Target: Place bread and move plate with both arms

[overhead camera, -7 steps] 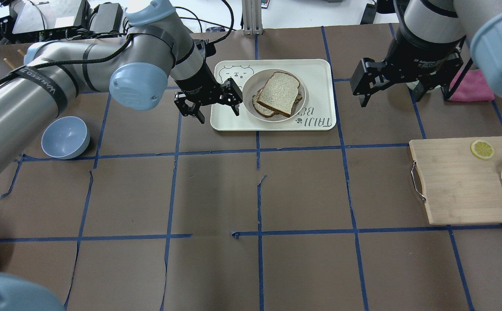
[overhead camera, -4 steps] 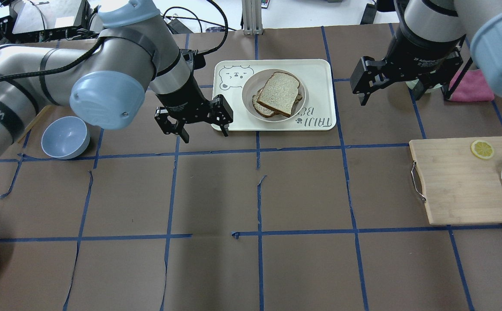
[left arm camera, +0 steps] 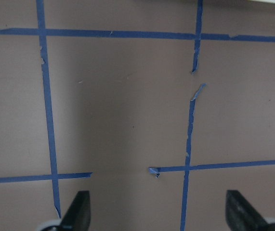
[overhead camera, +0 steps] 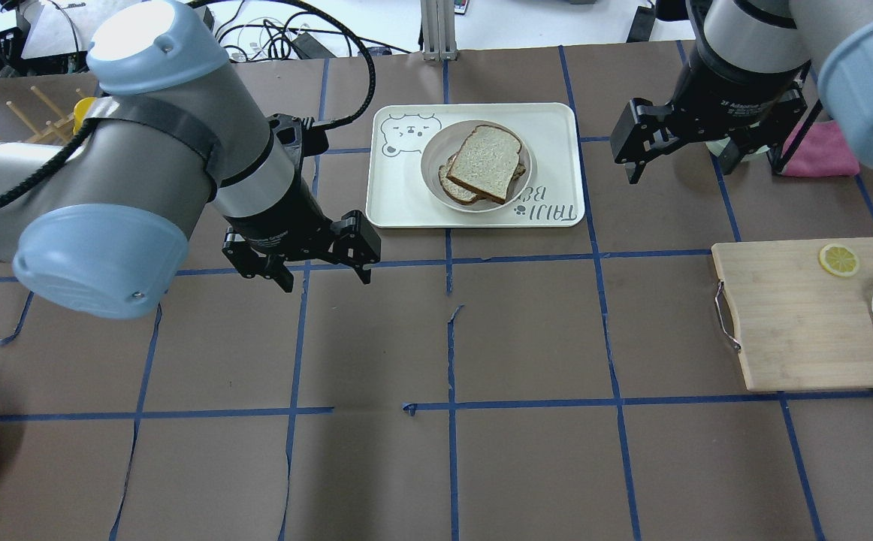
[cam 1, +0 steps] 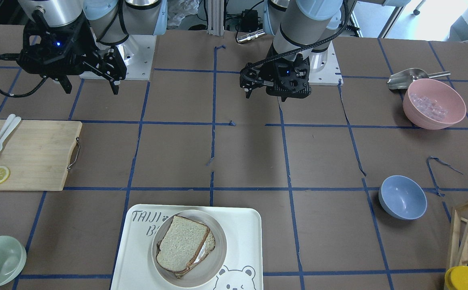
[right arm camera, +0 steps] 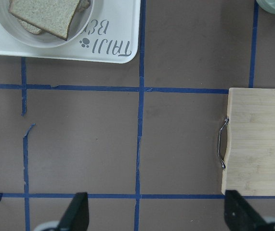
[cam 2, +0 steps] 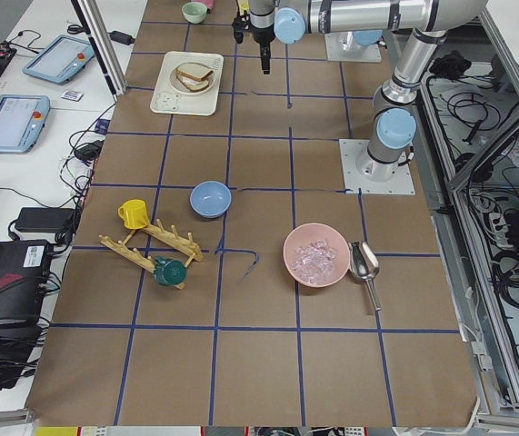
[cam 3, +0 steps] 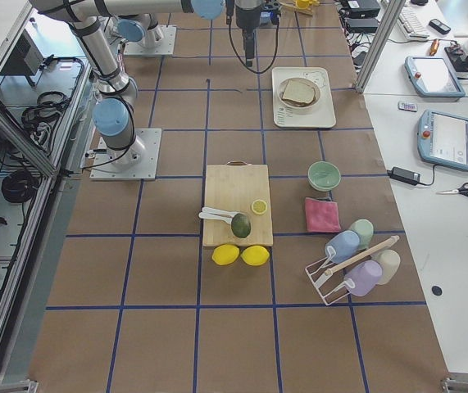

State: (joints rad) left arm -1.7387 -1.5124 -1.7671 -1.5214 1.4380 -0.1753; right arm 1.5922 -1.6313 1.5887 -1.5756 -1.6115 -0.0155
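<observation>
Over bare worktop (overhead camera: pixel 527 338), the left gripper (overhead camera: pixel 325 282) hangs spread and empty, having backed off from the tray (overhead camera: pixel 549 120) over the last second; the right gripper (overhead camera: pixel 684 169) stays spread where it was. The bread (overhead camera: pixel 485 161) already lies on the plate (overhead camera: pixel 429 161) atop another slice, so placing looks done and moving the plate remains.

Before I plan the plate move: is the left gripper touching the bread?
Apart. The overhead view shows the left gripper open over the table, outside the tray, while the bread lies on the plate.
</observation>
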